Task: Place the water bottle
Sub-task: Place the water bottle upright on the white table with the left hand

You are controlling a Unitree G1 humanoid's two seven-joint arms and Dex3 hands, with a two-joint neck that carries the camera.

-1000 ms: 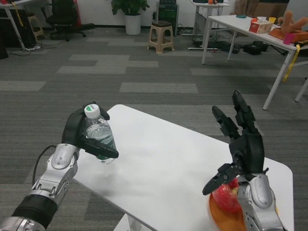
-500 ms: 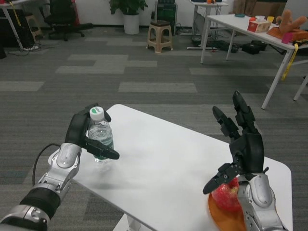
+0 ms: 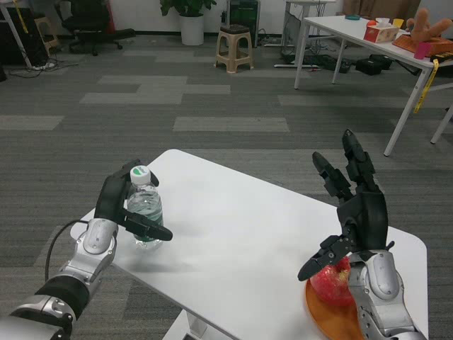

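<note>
- Lowered since the earlier frame, our left hand (image 3: 122,207) now grips the upright water bottle (image 3: 145,213) at the desk's (image 3: 233,234) left edge.
- We hold our right hand (image 3: 354,212) empty, fingers spread, over the desk's right side, above a red fruit (image 3: 330,282) on an orange plate (image 3: 327,319).

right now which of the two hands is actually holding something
The left hand: its fingers wrap the upright water bottle at the white table's left edge. The right hand hangs with fingers spread above the red fruit, holding nothing.
</note>
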